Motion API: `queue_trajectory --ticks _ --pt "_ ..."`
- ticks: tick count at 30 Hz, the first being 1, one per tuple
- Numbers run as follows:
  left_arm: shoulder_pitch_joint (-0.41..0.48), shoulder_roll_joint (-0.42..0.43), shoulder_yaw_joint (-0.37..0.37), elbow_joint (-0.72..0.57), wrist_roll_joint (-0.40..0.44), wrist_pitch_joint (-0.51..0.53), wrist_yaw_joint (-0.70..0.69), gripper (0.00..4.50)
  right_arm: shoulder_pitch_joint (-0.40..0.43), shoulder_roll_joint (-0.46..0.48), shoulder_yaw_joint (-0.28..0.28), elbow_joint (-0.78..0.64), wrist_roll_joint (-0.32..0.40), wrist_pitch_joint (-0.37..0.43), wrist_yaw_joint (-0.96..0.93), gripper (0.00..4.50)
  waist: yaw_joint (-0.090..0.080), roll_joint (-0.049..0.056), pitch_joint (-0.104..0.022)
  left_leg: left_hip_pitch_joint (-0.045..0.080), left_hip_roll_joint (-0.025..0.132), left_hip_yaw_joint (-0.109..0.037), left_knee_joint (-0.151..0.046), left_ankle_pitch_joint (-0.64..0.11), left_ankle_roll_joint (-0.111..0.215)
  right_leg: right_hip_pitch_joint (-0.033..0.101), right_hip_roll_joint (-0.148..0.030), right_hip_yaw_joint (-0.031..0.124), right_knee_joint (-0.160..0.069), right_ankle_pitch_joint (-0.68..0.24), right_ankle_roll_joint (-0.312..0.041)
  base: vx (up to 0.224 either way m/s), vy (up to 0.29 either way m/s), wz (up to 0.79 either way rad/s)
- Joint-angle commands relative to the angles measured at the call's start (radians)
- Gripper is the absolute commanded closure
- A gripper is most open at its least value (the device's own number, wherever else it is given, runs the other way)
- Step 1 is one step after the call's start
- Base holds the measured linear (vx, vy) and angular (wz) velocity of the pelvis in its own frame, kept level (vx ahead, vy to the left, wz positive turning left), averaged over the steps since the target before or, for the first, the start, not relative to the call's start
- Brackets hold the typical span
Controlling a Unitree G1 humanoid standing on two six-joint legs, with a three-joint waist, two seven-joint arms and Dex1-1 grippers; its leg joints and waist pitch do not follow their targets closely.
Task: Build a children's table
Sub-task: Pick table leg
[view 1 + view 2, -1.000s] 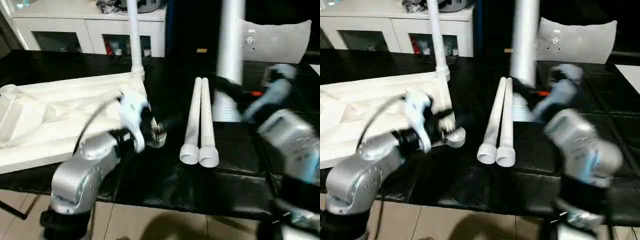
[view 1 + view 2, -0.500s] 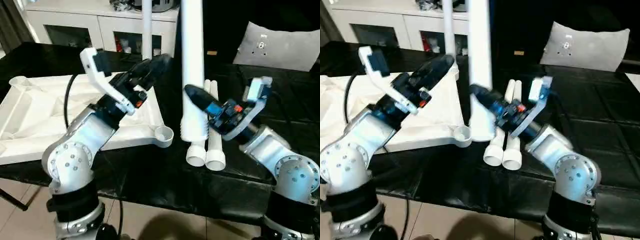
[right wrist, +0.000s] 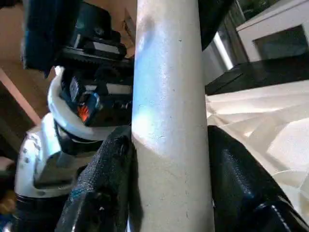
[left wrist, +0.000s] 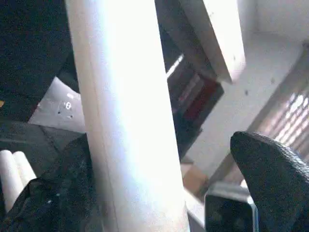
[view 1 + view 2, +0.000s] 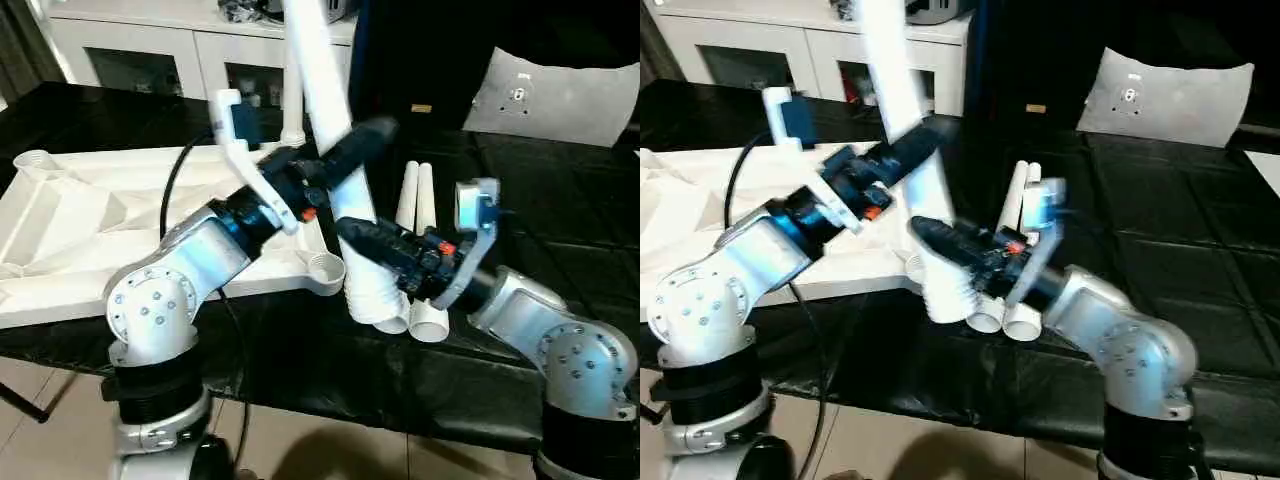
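The white tabletop (image 5: 90,220) lies upside down at the left, ribs up. One leg (image 5: 291,105) stands in its far right corner socket. The near right socket (image 5: 326,268) is bare. I hold a third leg (image 5: 325,90) tilted, top leaning left, its wide end low beside that socket. My right gripper (image 5: 362,235) is shut on its lower part, fingers (image 3: 111,164) pressing both sides. My left gripper (image 5: 352,150) is open around it higher up, with a gap at one finger (image 4: 270,179). Two loose legs (image 5: 418,215) lie side by side behind.
Black cloth covers the work table (image 5: 560,220), whose front edge runs just below my arms. White cabinets with glass doors (image 5: 150,60) stand at the back left. A grey-white panel with small holes (image 5: 550,85) lies at the far right.
The held leg has gone from upright to tilted, top to the left, wide end lower and nearer the corner socket. My left gripper has swung right and now brackets the leg.
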Motion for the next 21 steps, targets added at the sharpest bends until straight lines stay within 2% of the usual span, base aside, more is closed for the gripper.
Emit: queue_trajectory --ticks 1,4,7,10,11,14,16,17,21 --pt "0.016 0.032 -0.049 -0.038 0.011 -0.002 -0.068 0.4 0.011 -0.038 0.039 -0.013 -0.059 -0.042 0.007 2.64 0.003 -0.01 -0.069 0.003 0.04 -0.005 -0.067 -0.102 -0.012 0.053 -0.08 0.057 -0.089 -0.291 -0.043 0.0 0.0 0.0" --pt "0.029 0.058 -0.081 -0.057 0.026 -0.009 -0.096 0.4 0.018 -0.051 0.068 -0.012 -0.089 -0.069 0.002 2.64 0.001 -0.008 -0.07 0.002 0.041 -0.005 -0.067 -0.097 -0.011 0.053 -0.079 0.058 -0.085 -0.258 -0.057 0.0 0.0 0.0" --pt "0.039 0.093 -0.123 -0.055 0.082 -0.046 -0.111 0.54 0.019 -0.057 0.099 0.012 -0.15 -0.124 -0.019 2.64 0.0 -0.008 -0.069 0.005 0.042 -0.005 -0.068 -0.117 -0.012 0.052 -0.08 0.058 -0.087 -0.282 -0.062 0.0 0.0 0.0" --pt "0.044 0.126 -0.157 -0.056 0.129 -0.097 -0.136 0.57 0.022 -0.069 0.125 0.022 -0.186 -0.148 -0.016 2.64 -0.002 -0.007 -0.068 0.006 0.042 -0.006 -0.069 -0.126 -0.014 0.052 -0.079 0.059 -0.086 -0.285 -0.063 0.0 0.0 0.0" --pt "0.048 0.147 -0.182 -0.06 0.162 -0.138 -0.162 0.57 0.027 -0.078 0.146 0.03 -0.208 -0.167 -0.014 2.64 -0.002 -0.011 -0.068 0.006 0.043 -0.006 -0.069 -0.125 -0.012 0.053 -0.081 0.059 -0.088 -0.282 -0.064 0.0 0.0 0.0" --pt "0.053 0.166 -0.198 -0.066 0.188 -0.175 -0.191 0.57 0.032 -0.088 0.166 0.036 -0.22 -0.189 -0.01 2.64 -0.004 -0.01 -0.069 0.005 0.043 -0.004 -0.068 -0.116 -0.01 0.054 -0.081 0.061 -0.082 -0.259 -0.074 0.0 0.0 0.0" --pt "0.057 0.177 -0.207 -0.068 0.197 -0.188 -0.2 0.68 0.034 -0.088 0.174 0.041 -0.227 -0.201 -0.008 2.64 -0.004 -0.009 -0.069 0.005 0.043 -0.005 -0.068 -0.116 -0.008 0.054 -0.081 0.06 -0.081 -0.254 -0.083 0.0 0.0 0.0" --pt "0.059 0.178 -0.208 -0.068 0.196 -0.187 -0.201 0.92 0.034 -0.088 0.176 0.043 -0.231 -0.206 -0.008 2.64 -0.005 -0.008 -0.069 0.006 0.043 -0.005 -0.068 -0.117 -0.008 0.054 -0.081 0.06 -0.079 -0.246 -0.091 0.0 0.0 0.0" --pt "0.068 0.191 -0.221 -0.07 0.211 -0.207 -0.21 1.12 0.035 -0.088 0.182 0.049 -0.239 -0.221 -0.006 2.64 -0.005 -0.008 -0.069 0.005 0.043 -0.005 -0.067 -0.121 -0.009 0.055 -0.081 0.06 -0.078 -0.238 -0.103 0.0 0.0 0.0"
